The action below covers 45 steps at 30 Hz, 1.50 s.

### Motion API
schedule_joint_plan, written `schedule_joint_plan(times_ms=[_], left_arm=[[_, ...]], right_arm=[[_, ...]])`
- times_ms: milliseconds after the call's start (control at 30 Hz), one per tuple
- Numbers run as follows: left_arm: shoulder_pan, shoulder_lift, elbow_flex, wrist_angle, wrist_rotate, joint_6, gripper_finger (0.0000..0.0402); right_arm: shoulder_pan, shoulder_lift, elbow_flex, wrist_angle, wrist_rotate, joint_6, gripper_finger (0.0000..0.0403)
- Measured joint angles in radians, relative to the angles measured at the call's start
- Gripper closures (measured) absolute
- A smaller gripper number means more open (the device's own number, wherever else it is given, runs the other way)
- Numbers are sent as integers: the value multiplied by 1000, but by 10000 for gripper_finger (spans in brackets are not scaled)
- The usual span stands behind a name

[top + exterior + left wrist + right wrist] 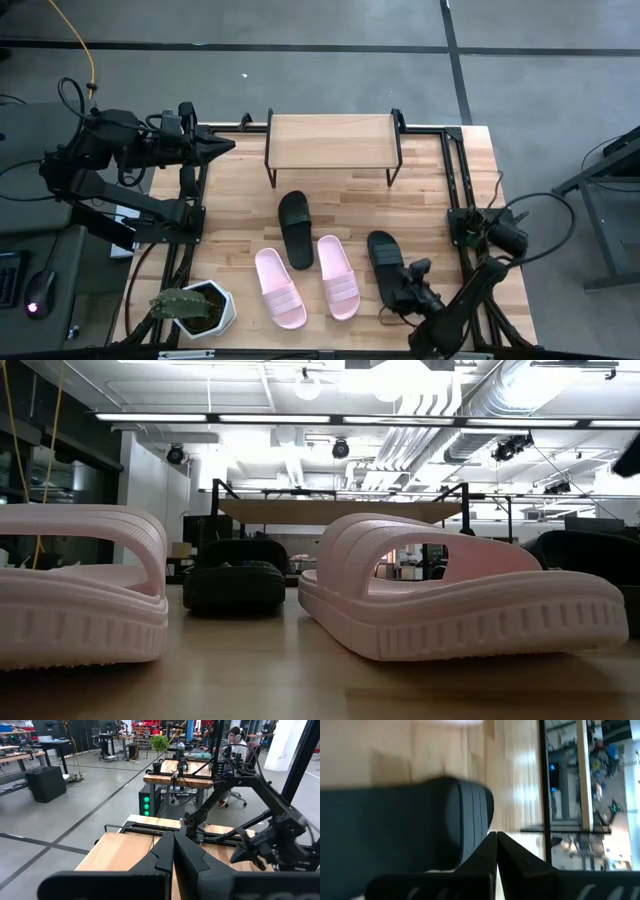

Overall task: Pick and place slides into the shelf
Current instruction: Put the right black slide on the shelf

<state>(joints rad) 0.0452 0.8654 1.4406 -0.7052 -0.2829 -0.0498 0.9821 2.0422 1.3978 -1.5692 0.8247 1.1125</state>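
Four slides lie on the tabletop in front of the shelf [332, 142], a light board on thin black legs at the far edge. One black slide [295, 228] lies at mid-table. Two pale pink slides [279, 287] [338, 277] lie side by side nearer, filling the low view [80, 590] [460, 600]. The second black slide [385, 262] lies right of them. My right gripper [412, 280] is shut, low over that slide's near end, its tips [496, 835] beside the ribbed strap [465, 810]. My left gripper [225, 145] is shut and waits left of the shelf. My right gripper has its shut fingers [490, 845] close beside the right black slide's strap [475, 805], which rests flat on the table. I cannot tell whether the fingers touch the slide.
A potted cactus in a white pot [190, 305] stands at the table's near left corner. Black frame rails [455, 180] run along the left and right sides. Bare wood [340, 205] lies between the slides and the shelf.
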Motion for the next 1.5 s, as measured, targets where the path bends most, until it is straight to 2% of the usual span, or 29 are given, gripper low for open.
schedule_joint_plan(times_ms=[167, 300, 633, 833, 1367, 1500], left_arm=[[0, 0, 0, 0, 0, 0, 401], [0, 0, 0, 0, 0, 0, 401], [0, 0, 0, 0, 0, 0, 401], [0, 0, 0, 0, 0, 0, 401], [0, 1, 0, 0, 0, 0, 401], [0, 1, 0, 0, 0, 0, 401]], right_arm=[[0, 0, -90, 69, -71, 53, 402], [0, 0, -97, 108, -92, 49, 389], [0, 0, -42, 111, -34, 28, 306], [0, 0, -42, 112, -35, 23, 276], [-14, 0, -69, 140, -11, 3, 269], [-37, 0, -79, 186, -11, -57, 269]])
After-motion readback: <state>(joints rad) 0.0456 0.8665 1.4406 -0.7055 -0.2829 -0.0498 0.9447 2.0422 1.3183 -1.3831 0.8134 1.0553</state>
